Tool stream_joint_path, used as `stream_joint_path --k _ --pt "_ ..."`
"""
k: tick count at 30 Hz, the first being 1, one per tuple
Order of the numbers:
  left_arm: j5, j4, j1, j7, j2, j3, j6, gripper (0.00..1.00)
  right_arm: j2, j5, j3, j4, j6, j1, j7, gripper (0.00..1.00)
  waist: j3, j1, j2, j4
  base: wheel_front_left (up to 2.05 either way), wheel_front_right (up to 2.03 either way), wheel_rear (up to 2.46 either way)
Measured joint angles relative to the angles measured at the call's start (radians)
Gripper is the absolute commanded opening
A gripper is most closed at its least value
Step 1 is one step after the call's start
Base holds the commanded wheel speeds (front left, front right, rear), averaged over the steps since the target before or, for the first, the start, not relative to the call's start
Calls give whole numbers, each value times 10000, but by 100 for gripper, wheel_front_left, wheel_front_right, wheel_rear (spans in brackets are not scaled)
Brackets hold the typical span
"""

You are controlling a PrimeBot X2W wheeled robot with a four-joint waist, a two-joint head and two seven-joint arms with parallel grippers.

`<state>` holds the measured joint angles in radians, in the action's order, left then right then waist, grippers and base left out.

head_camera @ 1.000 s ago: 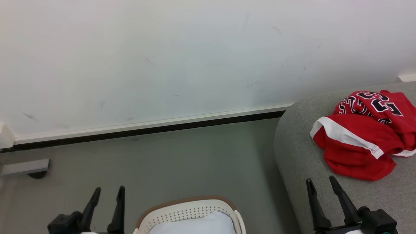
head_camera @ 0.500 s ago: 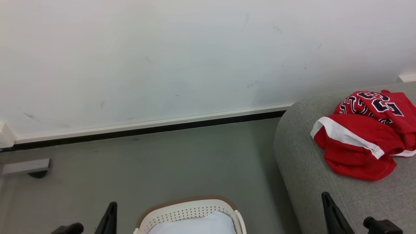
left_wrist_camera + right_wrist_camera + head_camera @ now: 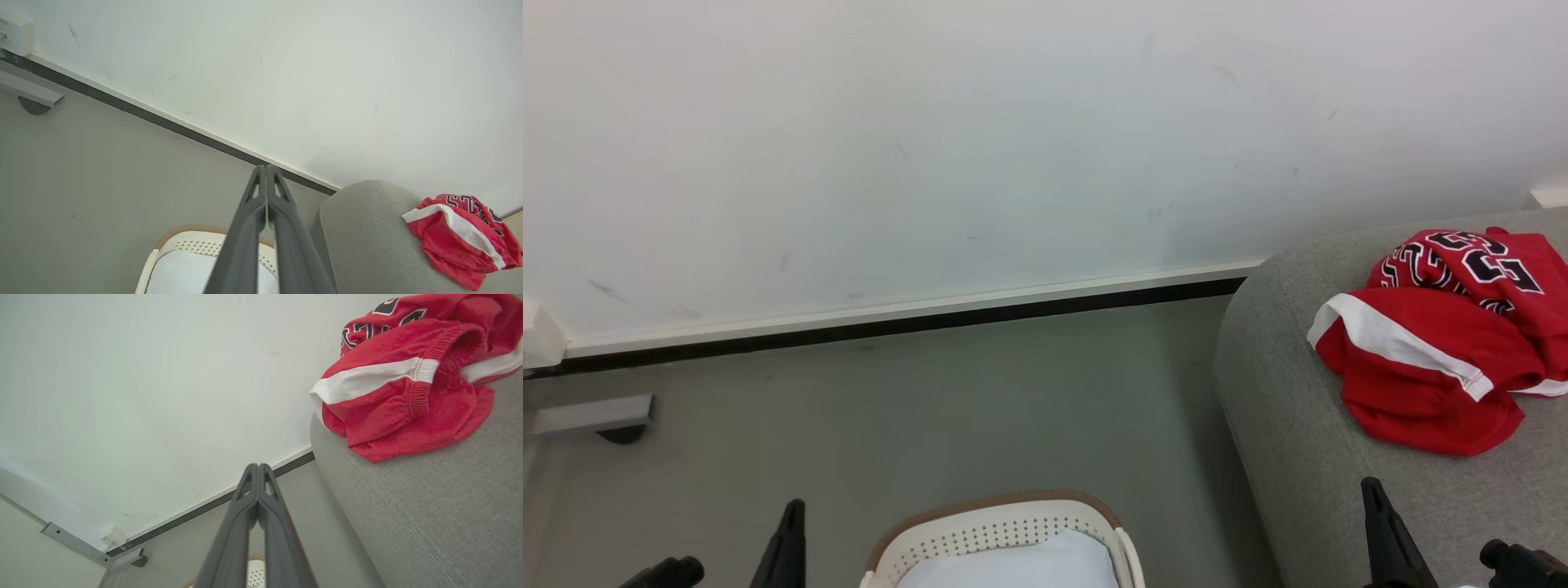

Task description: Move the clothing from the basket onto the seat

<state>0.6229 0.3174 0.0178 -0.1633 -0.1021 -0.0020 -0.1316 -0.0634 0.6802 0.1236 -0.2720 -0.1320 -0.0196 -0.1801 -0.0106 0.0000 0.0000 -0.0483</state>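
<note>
Both tools are closed on nothing: the left gripper (image 3: 265,168) and the right gripper (image 3: 258,466) each show two dark fingers pressed together, low at the near side of the scene. The red jersey (image 3: 1429,367) lies crumpled on the grey sofa (image 3: 1307,474), near its rounded end and well apart from the basket (image 3: 996,508) on the floor (image 3: 931,408), in which a pale cloth (image 3: 1013,565) shows. The transfer looks complete, so the step in hand is probably parking the arms. Doing that well means keeping the right fingers clear of the jersey's loose hem, which lies near them, so nothing snags and drags it toward the sofa's edge. It also means leaving the pale cloth alone.
</note>
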Motion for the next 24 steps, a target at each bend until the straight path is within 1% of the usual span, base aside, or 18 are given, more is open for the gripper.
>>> stream_joint_path --k 10,24 --pt "1455 -92 146 401 69 186 0 0 -38 1421 -238 48 0 -131 343 0 13 0 0 46 0 0 0" --pt "3162 -236 271 884 188 359 2 0 -73 3175 -546 105 0 -221 779 0 31 0 0 111 0 0 0"
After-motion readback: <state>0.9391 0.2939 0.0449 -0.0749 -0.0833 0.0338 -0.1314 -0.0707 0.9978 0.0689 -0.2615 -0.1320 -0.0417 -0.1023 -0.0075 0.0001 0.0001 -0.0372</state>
